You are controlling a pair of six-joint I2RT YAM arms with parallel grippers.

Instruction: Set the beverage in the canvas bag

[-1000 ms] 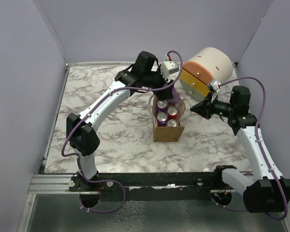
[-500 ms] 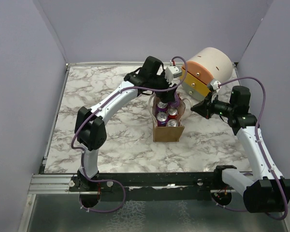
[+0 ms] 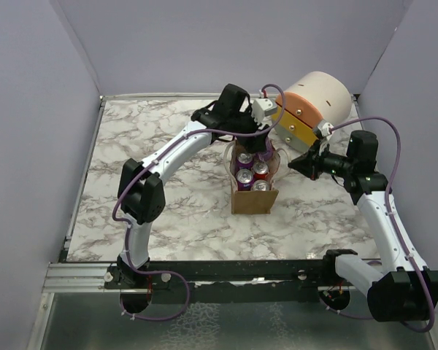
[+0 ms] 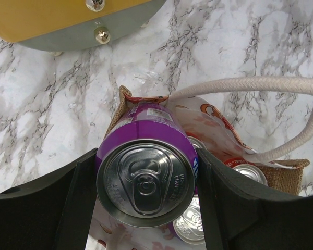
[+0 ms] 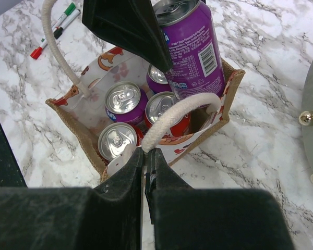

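The canvas bag point(image 3: 254, 198) stands mid-table, a tan tote with pale rope handles and several cans inside point(image 5: 122, 99). My left gripper point(image 3: 258, 148) is shut on a purple beverage can point(image 4: 146, 182), held upright with its lower part inside the bag's far corner point(image 5: 190, 47). Its black fingers point(image 4: 68, 203) press both sides of the can. My right gripper point(image 5: 146, 156) is shut on the bag's near rope handle point(image 5: 177, 112) and holds it out to the right point(image 3: 296, 163). The other handle point(image 4: 250, 86) arches over the bag.
A large cream-and-orange cylinder point(image 3: 314, 106) lies just behind and right of the bag, close to my left wrist. It also shows in the left wrist view point(image 4: 68, 21). Markers point(image 5: 55, 28) lie on the marble table to the left of the bag. Walls close in three sides.
My left gripper has moved a little right and down with the purple can, bringing it into the bag's far end. The right arm and bag have stayed still.
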